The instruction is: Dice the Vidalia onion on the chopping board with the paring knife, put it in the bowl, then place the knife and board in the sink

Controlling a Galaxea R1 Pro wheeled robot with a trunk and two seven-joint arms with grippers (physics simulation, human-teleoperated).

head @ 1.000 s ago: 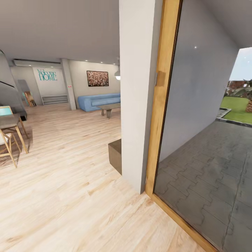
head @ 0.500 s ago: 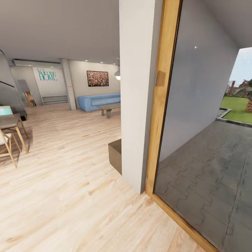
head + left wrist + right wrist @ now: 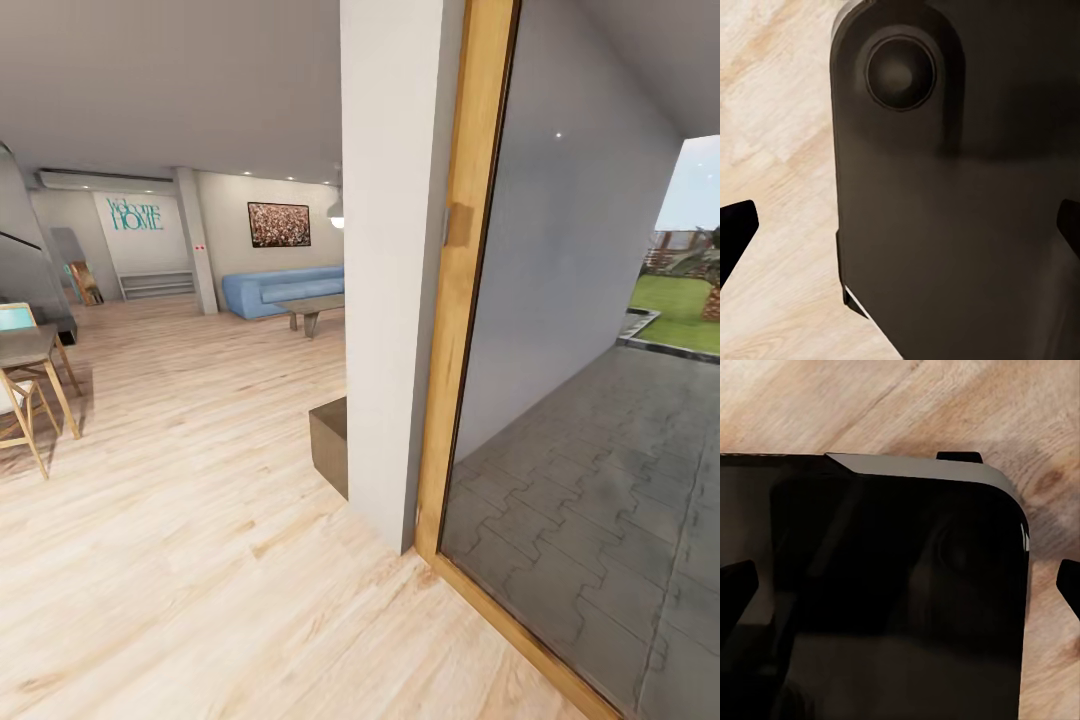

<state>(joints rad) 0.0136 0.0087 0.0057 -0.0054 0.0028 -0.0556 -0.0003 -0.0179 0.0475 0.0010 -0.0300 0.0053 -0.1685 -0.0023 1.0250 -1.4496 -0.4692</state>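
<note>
The onion, sink, chopping board, paring knife, bowl and countertop are out of view; the head view looks into a living room. My left gripper is open, its dark fingertips at the picture's two sides, over a black part of my own body and pale wood floor. My right gripper is likewise open, fingertips wide apart above a black panel of my body and wood floor. Neither holds anything.
A white pillar and a wooden frame with a glass pane stand close ahead. A low brown block sits at the pillar's foot. A table with chairs is at left, a blue sofa far back. The wood floor stretches left.
</note>
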